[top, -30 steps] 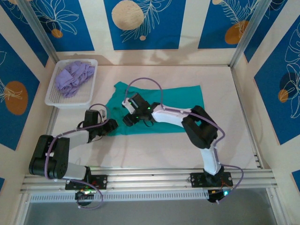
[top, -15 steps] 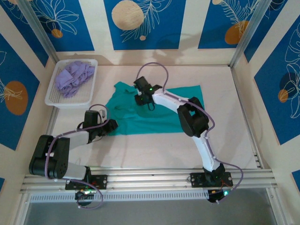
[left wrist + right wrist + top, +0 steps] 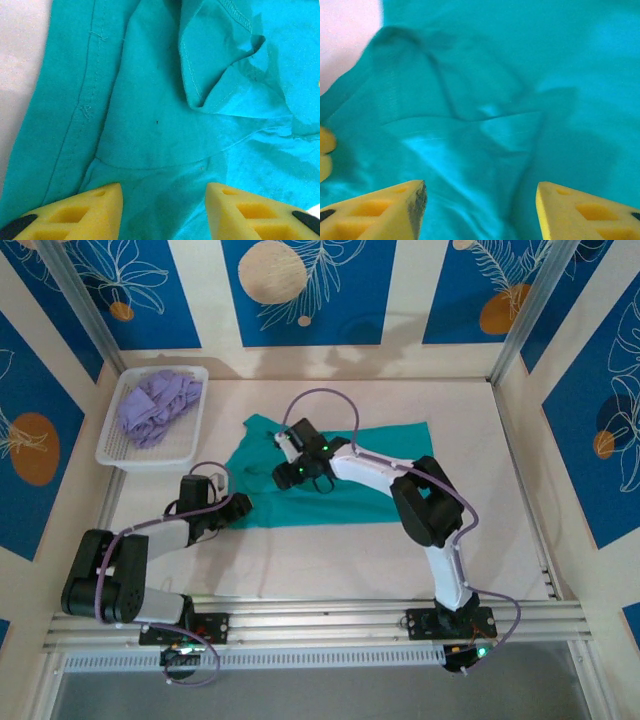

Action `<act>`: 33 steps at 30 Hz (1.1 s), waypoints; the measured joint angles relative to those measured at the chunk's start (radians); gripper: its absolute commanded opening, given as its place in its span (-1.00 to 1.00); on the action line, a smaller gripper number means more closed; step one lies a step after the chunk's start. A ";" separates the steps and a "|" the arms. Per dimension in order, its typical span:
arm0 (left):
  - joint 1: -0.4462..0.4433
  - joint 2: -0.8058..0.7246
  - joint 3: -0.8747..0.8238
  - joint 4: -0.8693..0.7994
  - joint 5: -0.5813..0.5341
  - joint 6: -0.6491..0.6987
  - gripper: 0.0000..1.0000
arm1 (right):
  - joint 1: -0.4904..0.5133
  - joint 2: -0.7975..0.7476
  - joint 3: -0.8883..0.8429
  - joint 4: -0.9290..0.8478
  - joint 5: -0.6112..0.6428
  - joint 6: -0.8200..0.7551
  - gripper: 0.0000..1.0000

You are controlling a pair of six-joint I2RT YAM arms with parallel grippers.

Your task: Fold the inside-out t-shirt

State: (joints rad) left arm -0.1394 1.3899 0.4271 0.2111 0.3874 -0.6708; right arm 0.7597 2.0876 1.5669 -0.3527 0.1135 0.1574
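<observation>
The inside-out t-shirt (image 3: 392,440) lies spread on the table, teal and rumpled toward its left side. My left gripper (image 3: 238,506) sits low at the shirt's near-left corner. Its yellow fingers (image 3: 95,212) stand apart in the left wrist view, with the t-shirt (image 3: 150,125) lying flat between them and a folded sleeve hem beyond. My right gripper (image 3: 283,478) hovers over the left-middle of the shirt. In the right wrist view it is open (image 3: 480,210) above wrinkled t-shirt cloth (image 3: 570,75), gripping nothing.
A white basket (image 3: 150,465) at the far left holds a lavender garment (image 3: 155,408). Bare table (image 3: 330,560) lies between the shirt and the arm bases. Patterned walls and metal posts close in the back and sides.
My right gripper drew back from the shirt's far collar area toward the near left, and its jaws widened. The left arm stayed where it was.
</observation>
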 measured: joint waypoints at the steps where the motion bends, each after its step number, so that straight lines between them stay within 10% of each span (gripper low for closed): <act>1: 0.000 -0.002 0.000 -0.003 -0.002 0.000 -0.04 | 0.012 0.009 0.006 -0.003 -0.002 -0.005 0.24; 8: 0.000 -0.015 0.000 -0.021 -0.011 0.001 -0.03 | 0.024 0.150 0.121 -0.059 0.071 -0.044 0.21; 17: 0.000 -0.037 -0.008 -0.043 -0.023 0.019 -0.02 | -0.006 0.194 0.227 -0.147 0.257 0.012 -0.54; 33: 0.000 -0.101 0.026 -0.123 -0.060 0.046 0.14 | -0.106 -0.072 -0.119 -0.014 0.156 0.121 -0.21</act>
State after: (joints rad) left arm -0.1394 1.2892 0.4526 0.0883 0.3279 -0.6247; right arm 0.6540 2.0159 1.4475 -0.3672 0.2695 0.2779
